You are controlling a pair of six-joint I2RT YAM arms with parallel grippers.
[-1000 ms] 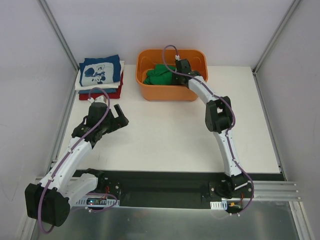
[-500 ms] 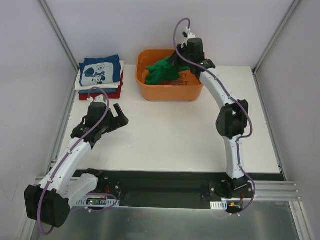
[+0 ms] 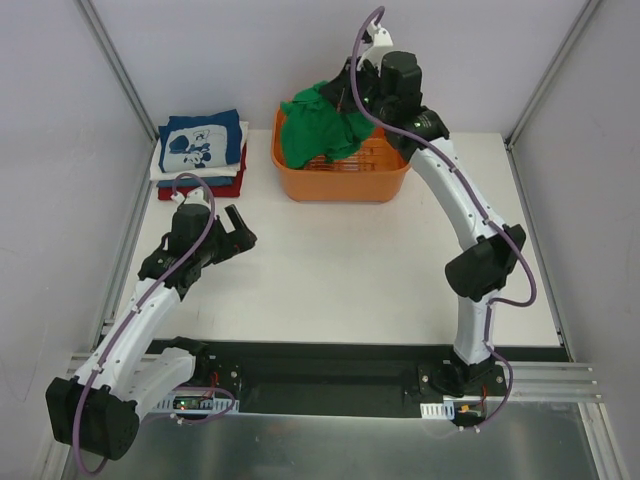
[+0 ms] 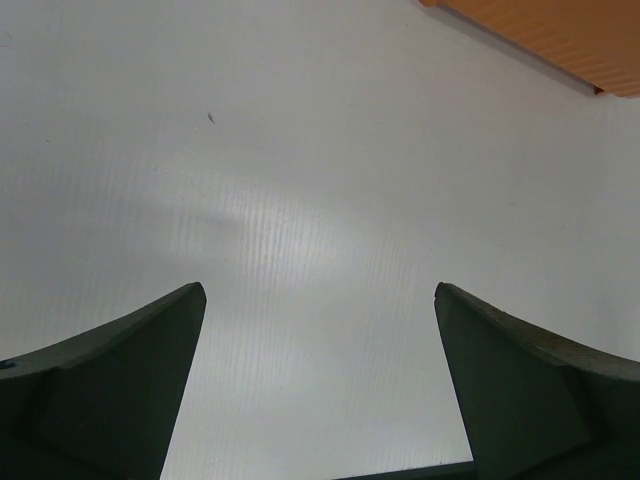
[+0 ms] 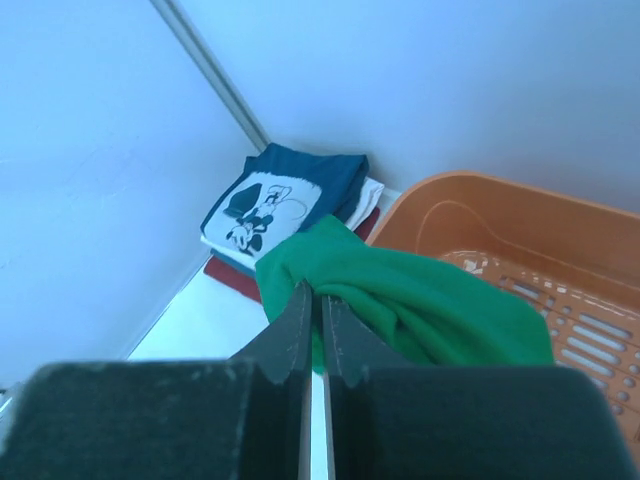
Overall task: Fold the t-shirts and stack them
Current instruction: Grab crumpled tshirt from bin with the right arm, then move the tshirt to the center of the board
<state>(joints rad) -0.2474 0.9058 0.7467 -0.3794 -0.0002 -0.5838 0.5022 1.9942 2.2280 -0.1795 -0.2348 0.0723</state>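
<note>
While right gripper (image 5: 312, 292) clamps one green t-shirt (image 3: 315, 125), four folded shirts (image 3: 203, 145) sit stacked — left gripper (image 4: 320, 290) gapes.

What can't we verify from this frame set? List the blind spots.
- Top view: the green t-shirt hangs over the orange tub, hiding much of its inside, so more shirts can't be ruled out.
- The right gripper: its pinch shows only in the right wrist view. From the top, cloth and wrist hide it.
- The folded stack: only the top layer and edges show, so the count is unsure.
- Left wrist view: the open left gripper sees only table and a tub corner.
</note>
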